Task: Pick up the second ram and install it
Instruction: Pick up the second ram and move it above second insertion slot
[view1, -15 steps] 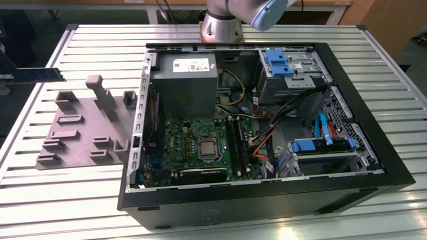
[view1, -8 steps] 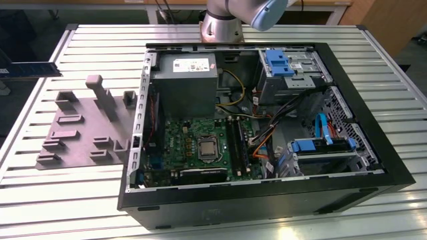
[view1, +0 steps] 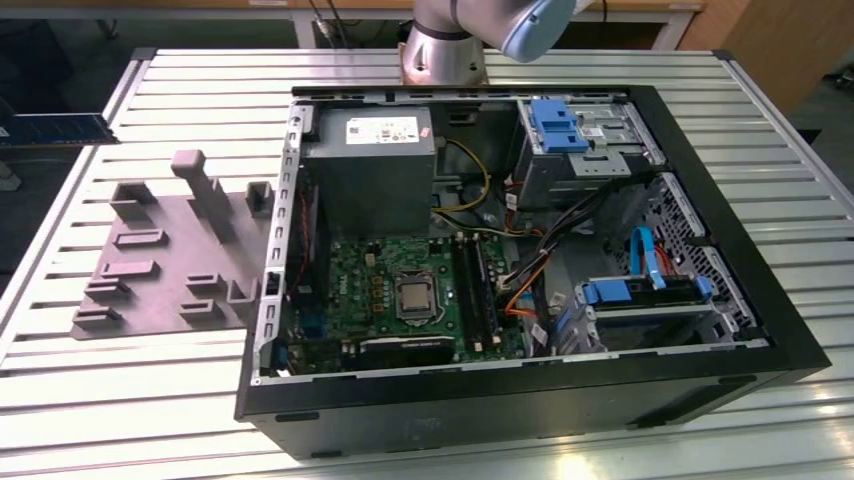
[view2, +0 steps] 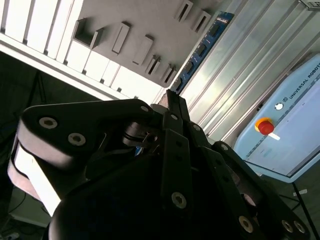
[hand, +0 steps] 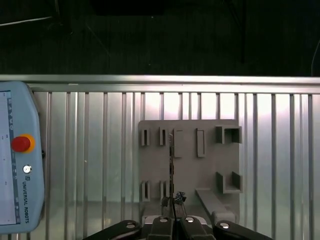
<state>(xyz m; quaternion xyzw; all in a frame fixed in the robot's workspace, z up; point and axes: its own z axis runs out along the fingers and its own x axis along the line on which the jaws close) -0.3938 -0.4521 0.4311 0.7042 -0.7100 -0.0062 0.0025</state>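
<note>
Over the grey fixture plate (hand: 190, 170), the gripper (hand: 172, 201) pinches the second ram (view2: 201, 50) between nearly closed jaws (apparently gripped, not merely straddled), and the stick's long axis runs straight out from the jaws, parallel to the plate's slots (hand: 145, 137).

- Open black computer case (view1: 534, 410) at mid-table, motherboard exposed.
- Gray slotted holder (view1: 147, 280) beside it, toward the exterior view's left edge of the slatted table (view1: 747, 90).
- Teach pendant (hand: 17, 160) with red button.

Thin blue second ram (view2: 202, 49), pinched near its middle.
</note>
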